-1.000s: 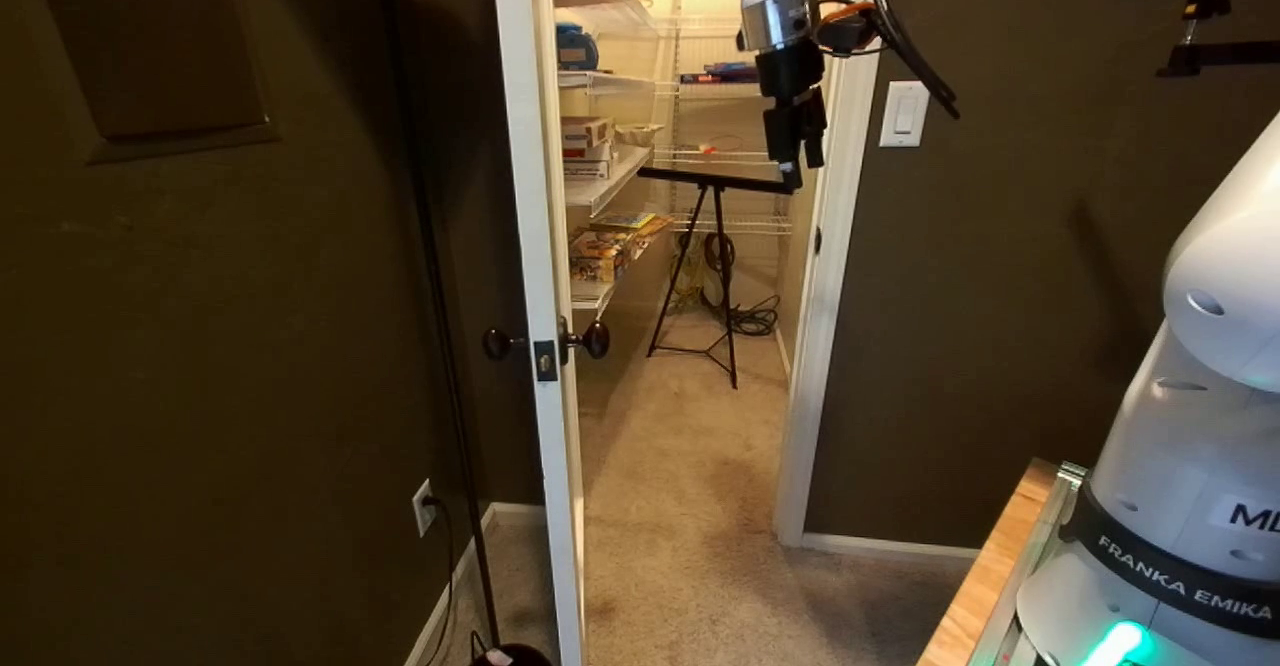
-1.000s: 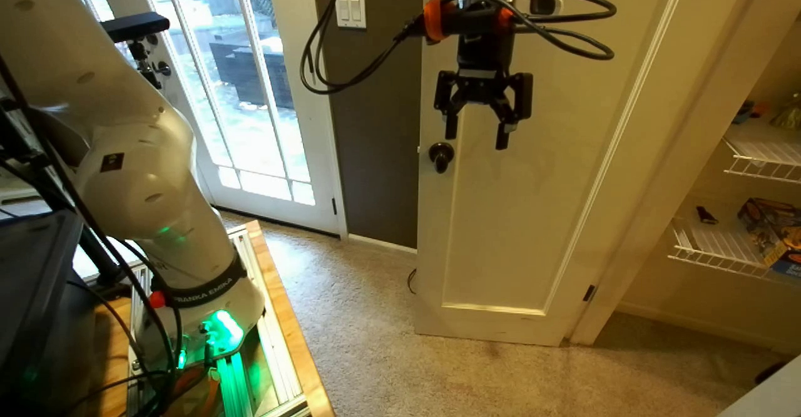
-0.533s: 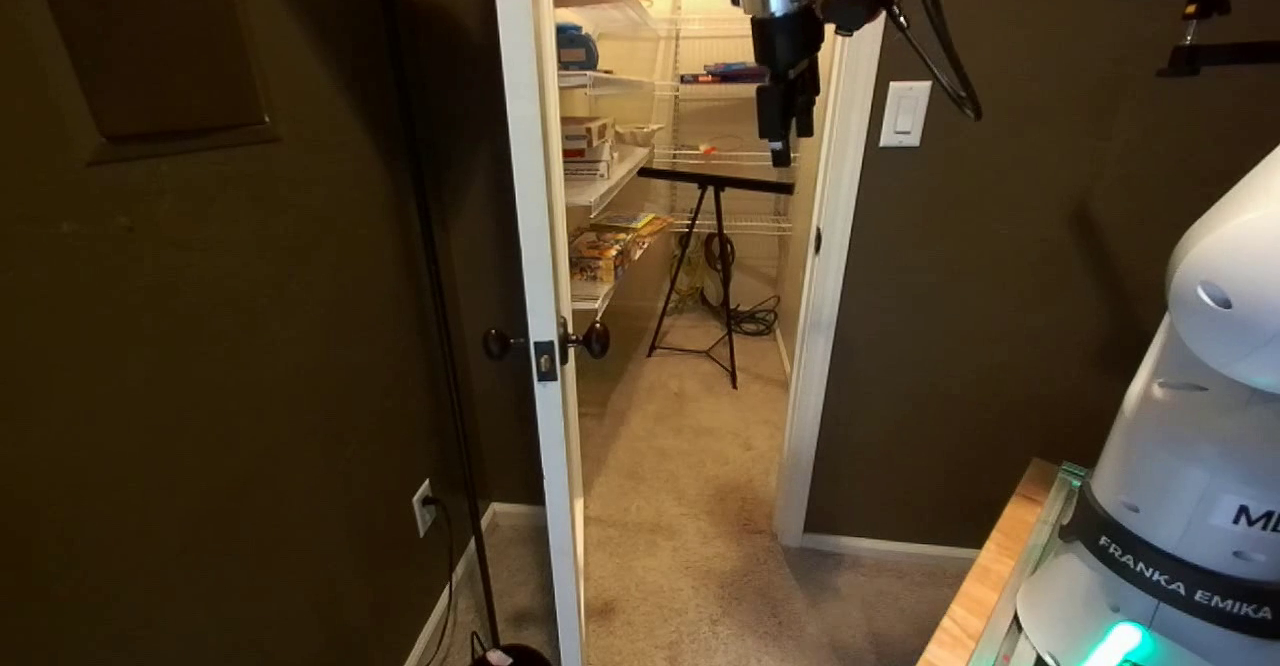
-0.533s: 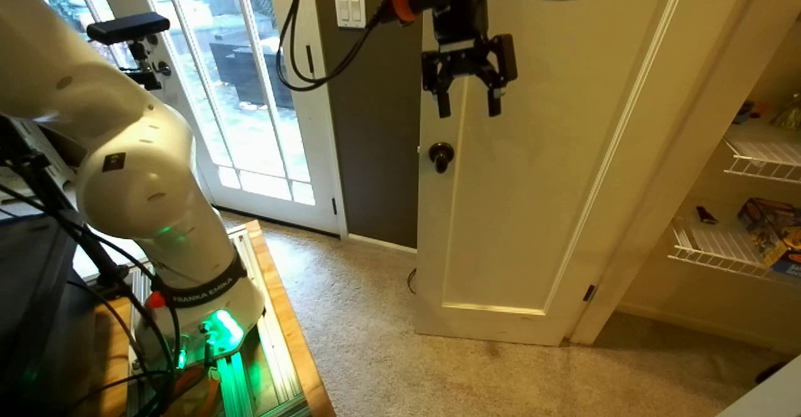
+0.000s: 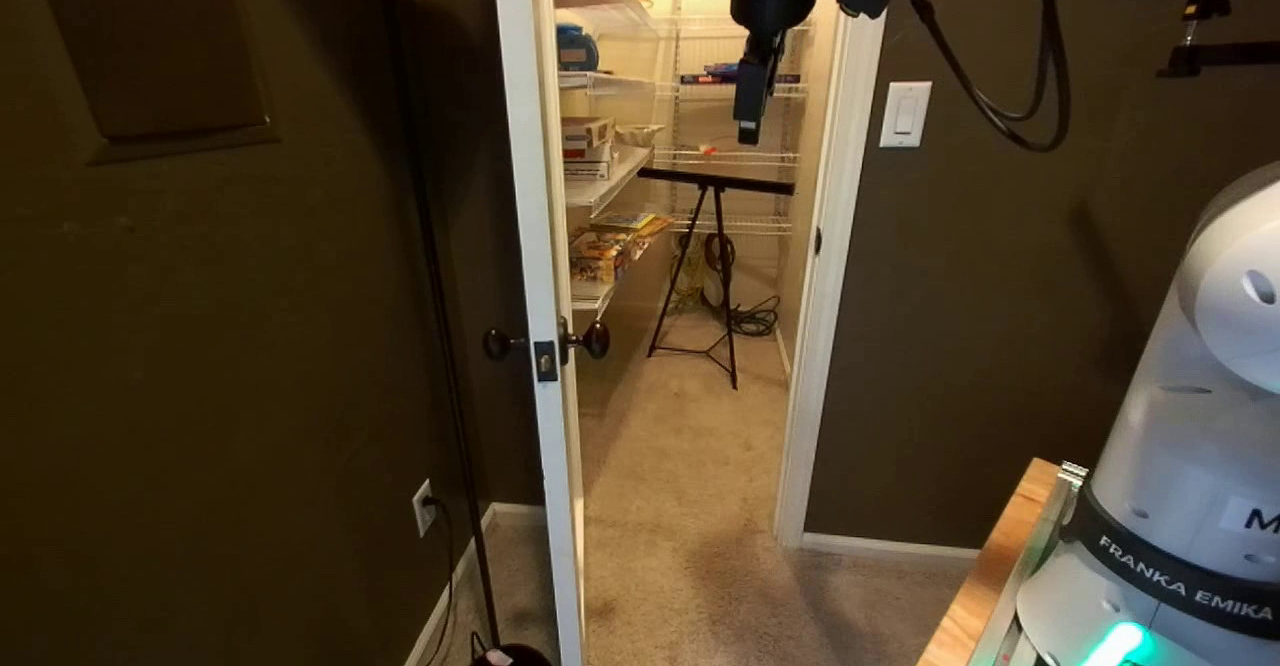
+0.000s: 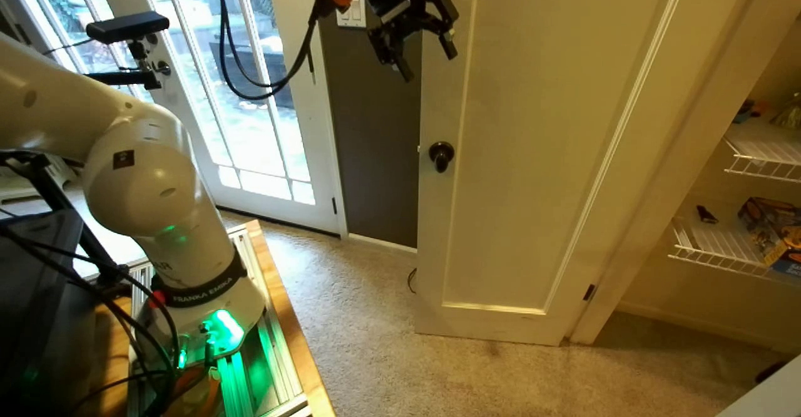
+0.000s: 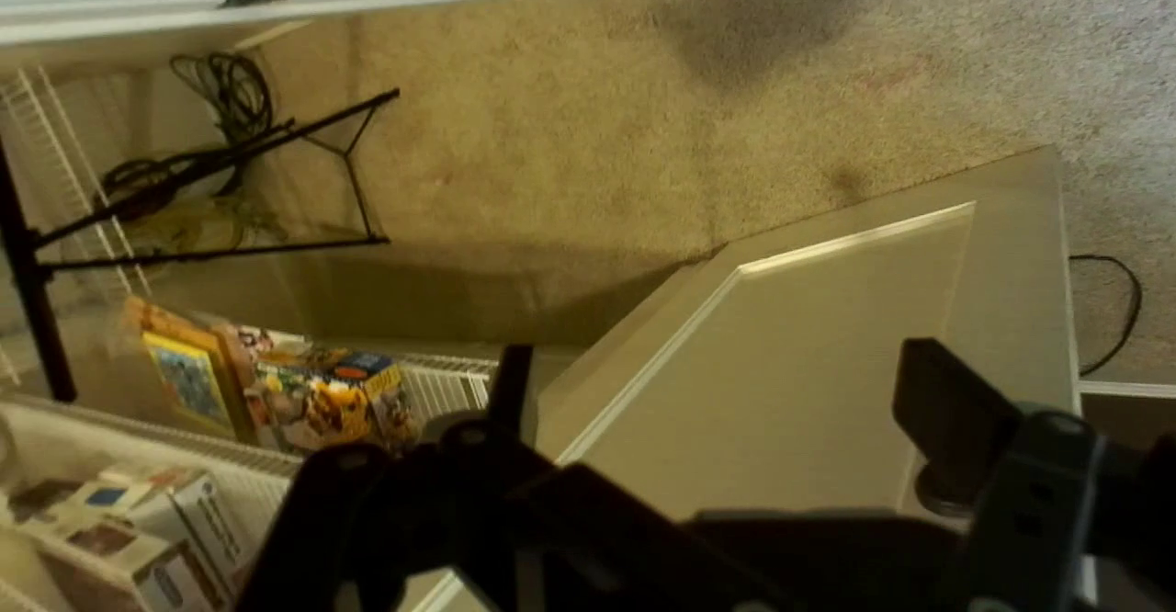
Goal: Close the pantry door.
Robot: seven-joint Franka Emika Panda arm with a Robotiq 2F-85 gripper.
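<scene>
The pantry door stands open and shows in both exterior views, its edge toward the camera and its panel face. Its dark round knob sits near the free edge; another knob shows beside the latch. My gripper is open and empty, tilted, above the knob near the door's free edge. In an exterior view the gripper hangs in front of the pantry opening. In the wrist view the open gripper has the door panel beyond its fingers; the knob is mostly hidden behind one finger.
White shelves with boxes line the pantry, and a black tripod stand stands inside. The white door frame borders the opening. A thin dark pole stands behind the door. A glass door is near the arm.
My gripper has risen and turned. It has moved from over the door panel toward and past the door's free edge. The door has not moved.
</scene>
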